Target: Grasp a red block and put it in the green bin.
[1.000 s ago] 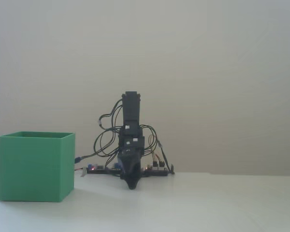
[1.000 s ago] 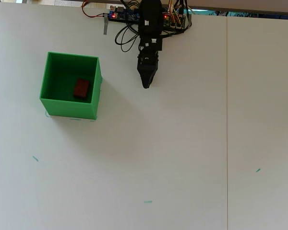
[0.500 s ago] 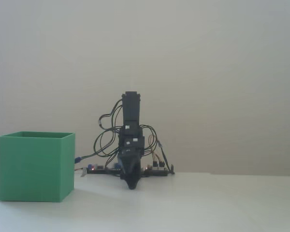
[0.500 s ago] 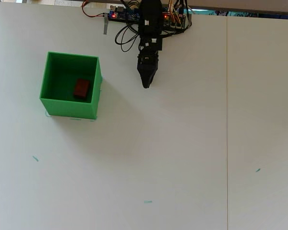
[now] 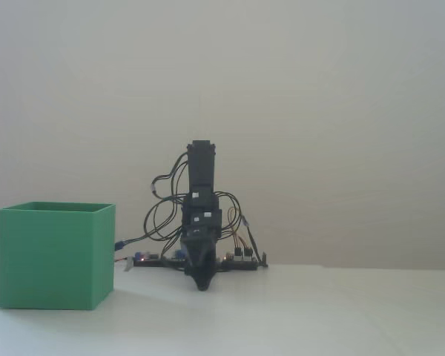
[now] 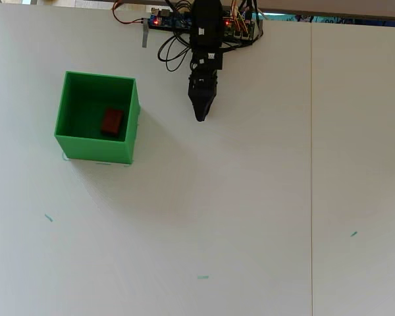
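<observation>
The red block lies on the floor of the green bin, seen from above in the overhead view. In the fixed view the green bin stands at the left and its walls hide the block. My gripper is folded down near the arm's base, well to the right of the bin, its tip low over the table. Its jaws are drawn together to a point with nothing between them. In the fixed view the gripper points down in front of the base.
The arm's base, circuit boards and loose wires sit at the table's far edge. A seam runs down the white table on the right. Small teal marks dot the surface.
</observation>
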`<state>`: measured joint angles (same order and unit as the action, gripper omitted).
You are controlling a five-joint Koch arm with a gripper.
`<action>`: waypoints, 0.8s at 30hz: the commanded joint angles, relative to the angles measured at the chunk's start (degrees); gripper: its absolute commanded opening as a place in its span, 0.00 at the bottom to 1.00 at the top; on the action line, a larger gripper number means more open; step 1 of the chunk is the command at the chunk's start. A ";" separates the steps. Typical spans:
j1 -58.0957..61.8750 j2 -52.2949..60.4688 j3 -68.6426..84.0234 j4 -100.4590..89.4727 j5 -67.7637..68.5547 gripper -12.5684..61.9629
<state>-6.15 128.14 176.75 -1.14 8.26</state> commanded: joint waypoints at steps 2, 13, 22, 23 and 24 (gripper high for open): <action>-0.26 3.52 3.43 2.90 -0.09 0.62; -0.26 3.52 3.43 2.90 -0.09 0.62; -0.44 3.52 3.43 2.81 -0.97 0.62; -0.53 3.52 3.34 2.81 -1.05 0.62; -0.62 3.52 3.43 2.81 -1.05 0.62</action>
<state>-6.24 128.14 176.75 -1.14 7.82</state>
